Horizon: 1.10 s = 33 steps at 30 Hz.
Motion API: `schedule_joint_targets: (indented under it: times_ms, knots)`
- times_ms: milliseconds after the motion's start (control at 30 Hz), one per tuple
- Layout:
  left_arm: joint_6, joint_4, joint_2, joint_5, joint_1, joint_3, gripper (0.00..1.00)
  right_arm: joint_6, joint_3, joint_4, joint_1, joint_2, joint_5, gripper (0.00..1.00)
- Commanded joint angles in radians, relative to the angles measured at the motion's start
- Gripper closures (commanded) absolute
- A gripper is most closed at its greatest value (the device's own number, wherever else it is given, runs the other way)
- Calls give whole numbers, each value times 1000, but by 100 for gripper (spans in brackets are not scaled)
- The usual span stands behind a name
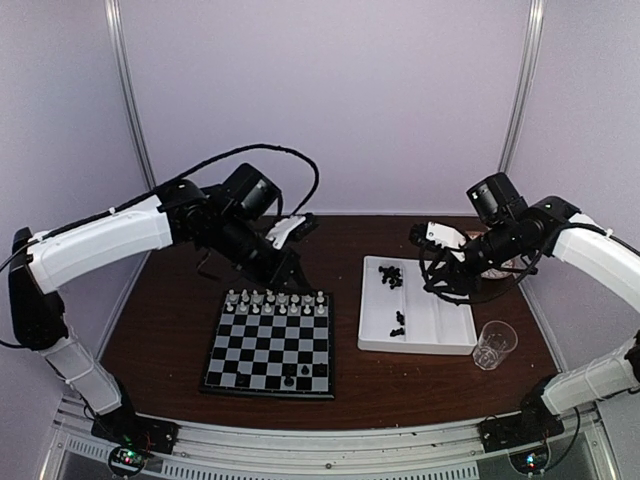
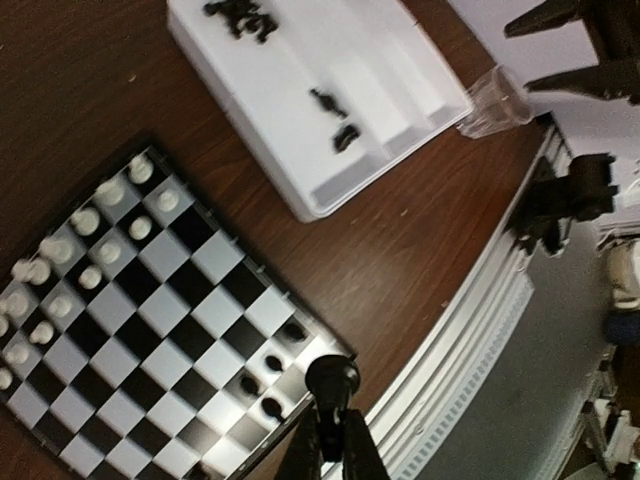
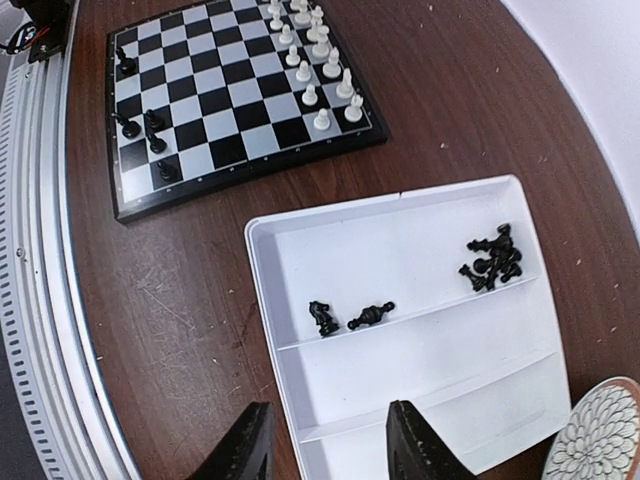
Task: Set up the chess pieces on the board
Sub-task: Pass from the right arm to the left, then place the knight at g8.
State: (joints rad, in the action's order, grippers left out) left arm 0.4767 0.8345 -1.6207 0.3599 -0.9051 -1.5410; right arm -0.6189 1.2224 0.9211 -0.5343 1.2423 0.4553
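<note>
The board (image 1: 268,350) lies left of centre, with two rows of white chess pieces (image 1: 275,302) along its far side. A few black chess pieces (image 3: 145,125) stand on its near rows. My left gripper (image 2: 335,418) is shut on a black pawn (image 2: 333,378), held well above the board (image 2: 150,300); in the top view the left gripper (image 1: 290,272) hangs over the board's far edge. Open and holding nothing, my right gripper (image 3: 330,455) hovers over the white tray (image 3: 420,400). A black knight (image 3: 322,316), a black bishop (image 3: 370,316) and a black cluster (image 3: 492,258) lie in that tray.
The white divided tray (image 1: 440,335) sits right of the board. A clear plastic cup (image 1: 494,343) stands at its near right corner. A patterned plate (image 3: 605,440) lies beyond the tray. Metal rails (image 1: 320,445) run along the table's near edge.
</note>
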Motion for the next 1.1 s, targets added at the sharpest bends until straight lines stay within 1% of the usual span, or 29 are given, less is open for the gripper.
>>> schedule_joint_targets:
  times_ms: [0,133,300,467,500,567,700,867,900,1067]
  knots:
    - [-131,335,86,-247,-6,87,100,54,-91,-116,37,30,40,58]
    - [-81,405,157,-298,-14,220,100,61,-128,-173,58,56,13,58]
    - [19,410,253,-329,-15,385,100,58,-168,-207,65,68,-15,58]
    - [66,408,310,-344,-15,492,100,51,-197,-222,68,63,-24,58]
    - [73,405,321,-372,-15,509,100,51,-199,-222,69,63,-23,58]
    - [78,384,333,-396,-14,540,100,51,-201,-221,69,63,-20,58]
    - [90,300,332,-392,-15,592,100,50,-201,-221,69,66,-20,58]
    - [83,196,291,-360,-15,631,100,49,-202,-216,69,69,-18,58]
    - [83,178,283,-331,-15,634,100,48,-202,-214,69,71,-18,58]
    - [69,132,245,-311,-15,633,100,48,-204,-210,69,72,-17,58]
